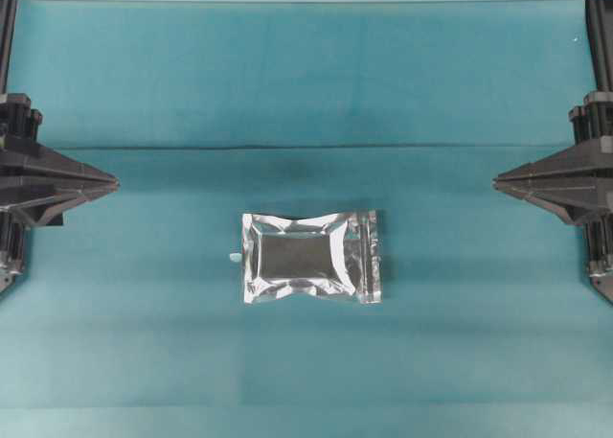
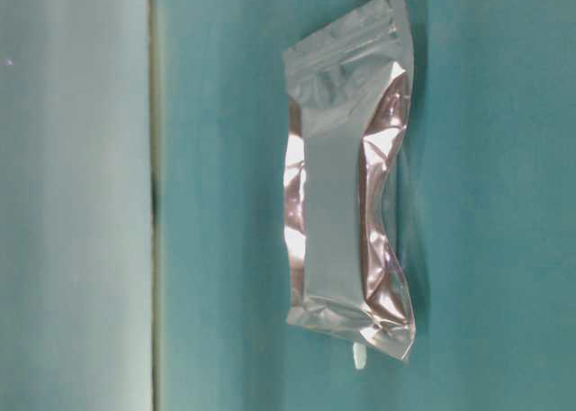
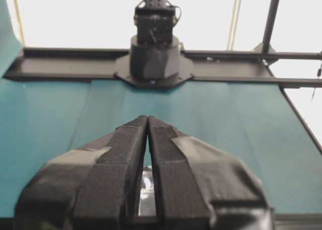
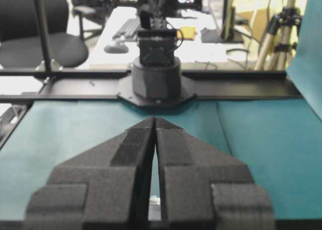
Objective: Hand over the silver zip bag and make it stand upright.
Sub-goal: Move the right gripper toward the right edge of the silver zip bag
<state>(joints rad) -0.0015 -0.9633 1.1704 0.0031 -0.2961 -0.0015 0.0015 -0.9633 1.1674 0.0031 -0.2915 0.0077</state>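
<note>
In the left wrist view the left gripper (image 3: 147,120) fills the foreground, its two taped black fingers (image 3: 126,154) pressed together at the tips with nothing between them. A glint of foil shows through the narrow slit low between the fingers. Beyond the tips lies the teal table cloth (image 3: 45,119), and at the far edge stands the base of the opposite arm (image 3: 155,54) on a black rail.

The right wrist view gives the same picture mirrored — the right gripper (image 4: 155,120) with its jaws together and holding nothing, teal cloth past it, then the other arm's base (image 4: 156,74), and behind that an office chair (image 4: 48,36) and a cluttered desk (image 4: 166,36).

From overhead, the silver zip bag (image 1: 310,257) lies flat in the middle of the table, well apart from both grippers, which sit at the left (image 1: 113,182) and right (image 1: 498,180) edges pointing inward. The bag's zip strip runs along its right short edge. A tiny white scrap (image 1: 235,257) rests just beside the bag's left edge.

The table-level view shows the bag (image 2: 346,186) crinkled and puffed — its foil catching pinkish reflections — with the scrap (image 2: 360,355) touching or nearly touching the middle of one short edge.
</note>
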